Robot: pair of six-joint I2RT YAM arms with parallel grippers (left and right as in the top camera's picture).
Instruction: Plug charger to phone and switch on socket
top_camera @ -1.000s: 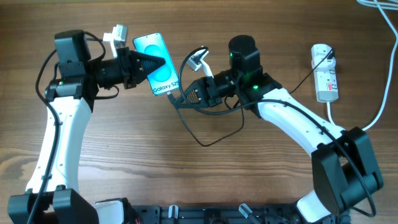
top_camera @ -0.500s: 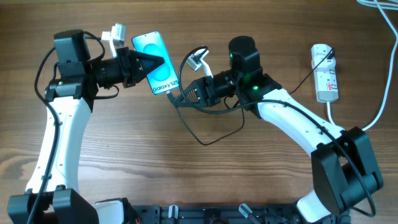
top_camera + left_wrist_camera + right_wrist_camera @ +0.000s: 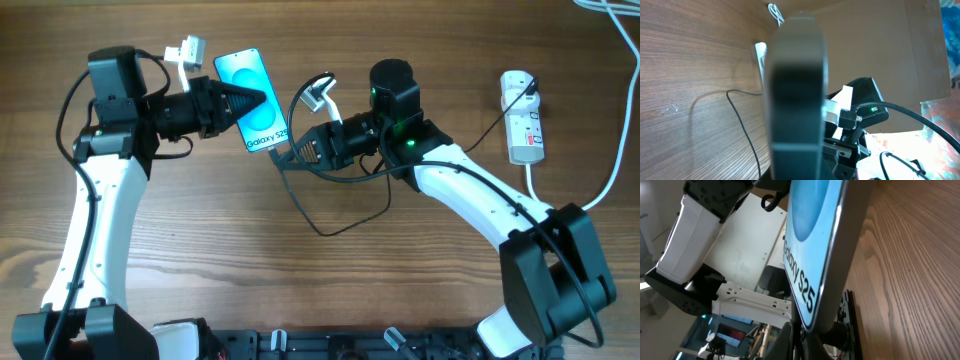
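The phone (image 3: 255, 102) glows cyan with "Galaxy S25" text and is held tilted above the table. My left gripper (image 3: 250, 100) is shut on one long side. In the left wrist view the phone's dark edge (image 3: 795, 90) fills the middle. My right gripper (image 3: 285, 155) is shut on the charger plug at the phone's lower end. In the right wrist view the phone (image 3: 815, 245) looms just above my right gripper (image 3: 807, 332). The thin black charger cable (image 3: 340, 222) loops across the table toward the white socket (image 3: 524, 118) at the far right.
A white lead (image 3: 610, 180) runs from the socket off the right edge. Small white camera mounts sit on the left and right grippers (image 3: 318, 97). Bare wood table (image 3: 300, 290) lies in front.
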